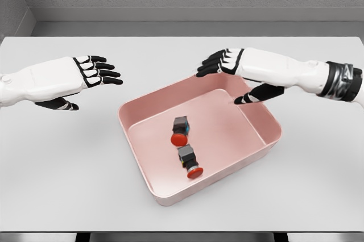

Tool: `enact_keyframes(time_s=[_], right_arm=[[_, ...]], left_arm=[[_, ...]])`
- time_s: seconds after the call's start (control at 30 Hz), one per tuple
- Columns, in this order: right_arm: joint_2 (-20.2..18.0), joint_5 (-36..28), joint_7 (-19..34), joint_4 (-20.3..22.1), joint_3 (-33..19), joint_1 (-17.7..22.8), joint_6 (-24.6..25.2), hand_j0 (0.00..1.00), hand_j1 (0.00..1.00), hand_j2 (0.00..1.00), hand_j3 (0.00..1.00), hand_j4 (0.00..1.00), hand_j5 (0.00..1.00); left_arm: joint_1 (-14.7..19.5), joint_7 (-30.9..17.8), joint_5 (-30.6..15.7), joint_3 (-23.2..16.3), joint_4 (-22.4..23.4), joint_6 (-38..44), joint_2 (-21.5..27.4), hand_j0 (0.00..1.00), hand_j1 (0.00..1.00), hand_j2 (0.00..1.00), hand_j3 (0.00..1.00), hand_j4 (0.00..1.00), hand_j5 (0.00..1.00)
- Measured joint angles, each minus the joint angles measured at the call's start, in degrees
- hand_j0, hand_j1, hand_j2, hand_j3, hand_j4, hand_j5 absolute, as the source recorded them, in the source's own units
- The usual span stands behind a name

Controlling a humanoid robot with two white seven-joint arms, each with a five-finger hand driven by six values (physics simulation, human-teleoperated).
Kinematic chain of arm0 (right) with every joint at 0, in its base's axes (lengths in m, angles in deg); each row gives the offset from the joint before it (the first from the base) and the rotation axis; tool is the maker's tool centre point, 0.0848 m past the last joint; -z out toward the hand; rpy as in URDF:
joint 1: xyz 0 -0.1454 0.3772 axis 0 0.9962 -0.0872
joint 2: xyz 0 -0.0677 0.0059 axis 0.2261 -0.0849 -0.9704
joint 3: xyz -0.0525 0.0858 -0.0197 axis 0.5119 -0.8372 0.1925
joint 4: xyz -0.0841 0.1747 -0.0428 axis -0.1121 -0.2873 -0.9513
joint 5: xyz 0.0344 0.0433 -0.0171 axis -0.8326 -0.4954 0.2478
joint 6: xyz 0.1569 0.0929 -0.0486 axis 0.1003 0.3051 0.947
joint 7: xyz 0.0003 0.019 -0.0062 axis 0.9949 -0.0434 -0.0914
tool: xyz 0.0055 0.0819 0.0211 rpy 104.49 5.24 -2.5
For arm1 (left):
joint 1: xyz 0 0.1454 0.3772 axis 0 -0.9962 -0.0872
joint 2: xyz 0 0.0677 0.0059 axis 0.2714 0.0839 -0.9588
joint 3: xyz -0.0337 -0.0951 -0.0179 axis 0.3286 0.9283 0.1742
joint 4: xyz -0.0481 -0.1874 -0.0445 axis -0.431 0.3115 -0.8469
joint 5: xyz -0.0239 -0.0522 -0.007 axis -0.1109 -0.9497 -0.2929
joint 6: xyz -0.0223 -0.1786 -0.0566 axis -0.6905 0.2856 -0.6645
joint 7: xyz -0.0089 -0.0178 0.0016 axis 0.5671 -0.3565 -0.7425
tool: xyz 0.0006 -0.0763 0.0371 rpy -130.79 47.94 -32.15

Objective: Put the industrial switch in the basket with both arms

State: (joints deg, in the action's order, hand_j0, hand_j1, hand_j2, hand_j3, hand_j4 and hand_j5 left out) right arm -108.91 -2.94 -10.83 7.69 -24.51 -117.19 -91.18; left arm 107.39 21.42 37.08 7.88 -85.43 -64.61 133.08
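Two industrial switches with grey bodies and red buttons lie on the floor of the pink basket [148,180]. One switch [180,130] is near the middle, the other switch [189,161] lies just in front of it. My left hand [94,80] hovers open over the table to the left of the basket, fingers spread and holding nothing. My right hand [227,77] hangs open above the basket's far right corner, its thumb pointing down over the rim. Neither hand touches a switch.
The basket sits turned at an angle in the middle of a white table [57,168]. A grey wall runs behind the table's far edge.
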Motion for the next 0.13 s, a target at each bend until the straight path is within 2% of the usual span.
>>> enact_keyframes(time_s=[0.07,0.13], right_arm=[[-2.93,0.00,0.04,-0.21,-1.76,1.14,0.00,1.00,1.00,1.00,1.00,1.00,1.00],[-5.17,0.08,0.07,-0.44,-5.12,5.27,-0.03,1.00,1.00,1.00,1.00,1.00,1.00]], left_arm=[[-0.01,0.04,-0.05,0.03,-0.02,0.00,0.00,1.00,1.00,1.00,1.00,1.00,1.00],[0.00,0.06,-0.08,0.05,-0.02,0.00,0.03,1.00,1.00,1.00,1.00,1.00,1.00]])
